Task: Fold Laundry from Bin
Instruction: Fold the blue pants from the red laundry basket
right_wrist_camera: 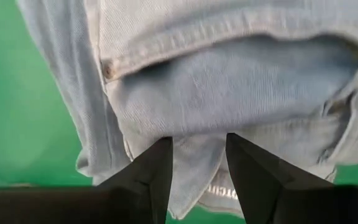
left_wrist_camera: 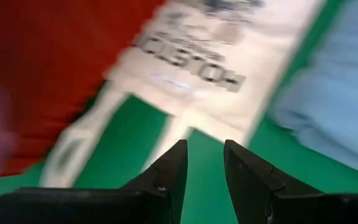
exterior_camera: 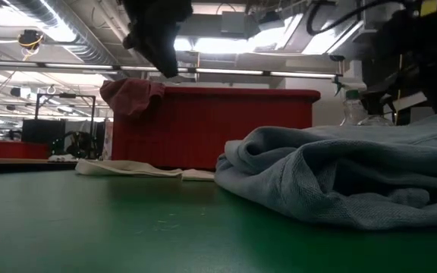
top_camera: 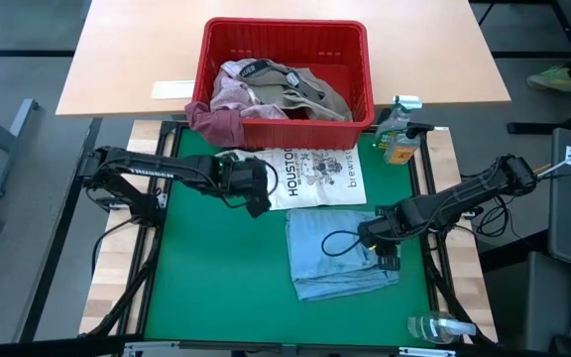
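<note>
The green tabletop (top_camera: 216,288) carries most of the scene, with a pale wooden table beyond it. On that wooden table, at the green mat's far edge, stands the red bin (top_camera: 285,45), slotted along its sides. In the bin lies a heap of laundry (top_camera: 281,91): khaki-grey and pale pink pieces, and a maroon piece (top_camera: 216,124) that hangs over the near left corner of the rim.

Just in front of the bin the white tote bag (top_camera: 315,177) printed "HOUSTON" lies flat on the green. Nearer the front edge, right of centre, lies a folded light blue garment (top_camera: 335,260) with a thin dark cable looped over it.

The left end effector (top_camera: 258,188) hangs above the tote's left edge, fingers parted and gripping nothing. The right end effector (top_camera: 383,246) sits over the blue garment's right side, fingers spread with cloth showing between them; a grasp cannot be told.

A spray bottle (top_camera: 397,134) stands by the bin's right corner. The low view shows ceiling lights and ducts behind.
</note>
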Robot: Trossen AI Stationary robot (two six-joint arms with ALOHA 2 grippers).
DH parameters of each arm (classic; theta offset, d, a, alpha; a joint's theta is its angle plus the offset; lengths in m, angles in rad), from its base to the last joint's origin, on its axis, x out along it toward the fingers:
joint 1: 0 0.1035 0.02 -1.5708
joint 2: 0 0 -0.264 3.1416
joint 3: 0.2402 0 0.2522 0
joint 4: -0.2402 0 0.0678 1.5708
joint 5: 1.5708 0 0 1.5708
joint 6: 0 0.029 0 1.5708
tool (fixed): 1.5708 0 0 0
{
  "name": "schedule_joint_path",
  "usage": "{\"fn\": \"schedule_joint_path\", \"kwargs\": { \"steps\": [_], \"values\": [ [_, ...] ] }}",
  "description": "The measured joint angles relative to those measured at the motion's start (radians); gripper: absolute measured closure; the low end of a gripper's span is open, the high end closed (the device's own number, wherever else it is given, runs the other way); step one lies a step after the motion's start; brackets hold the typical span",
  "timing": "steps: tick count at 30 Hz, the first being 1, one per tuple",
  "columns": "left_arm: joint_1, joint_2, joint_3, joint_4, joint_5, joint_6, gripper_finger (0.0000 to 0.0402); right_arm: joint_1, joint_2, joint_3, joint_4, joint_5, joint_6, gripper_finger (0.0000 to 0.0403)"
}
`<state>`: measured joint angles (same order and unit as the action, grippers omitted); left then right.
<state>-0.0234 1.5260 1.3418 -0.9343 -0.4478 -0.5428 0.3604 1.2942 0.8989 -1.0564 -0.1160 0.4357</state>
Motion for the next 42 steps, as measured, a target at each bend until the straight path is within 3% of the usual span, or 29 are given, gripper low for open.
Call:
{"fn": "schedule_joint_path", "kwargs": {
  "steps": [10,18,23,34,42],
  "values": [
    [-0.155,0.208,0.001,0.442,0.068,0.088,0.0302,0.0,0.0,-0.155,0.015,-0.098,0.137,0.0253],
    [-0.215,0.421,0.0,0.481,0.075,0.035,0.0302,0.003,0.0,-0.168,0.019,-0.177,0.169,0.0253],
    [-0.229,0.49,0.0,0.488,0.095,0.027,0.0302,0.068,0.0,-0.168,0.044,-0.195,0.199,0.0253],
    [-0.232,0.491,0.001,0.479,0.095,0.03,0.0302,0.225,0.0,-0.156,0.029,-0.202,0.303,0.0253],
    [-0.205,0.353,0.0,0.401,0.057,0.064,0.0302,0.229,0.0,-0.023,-0.072,-0.183,0.239,0.0253]
  ]
}}
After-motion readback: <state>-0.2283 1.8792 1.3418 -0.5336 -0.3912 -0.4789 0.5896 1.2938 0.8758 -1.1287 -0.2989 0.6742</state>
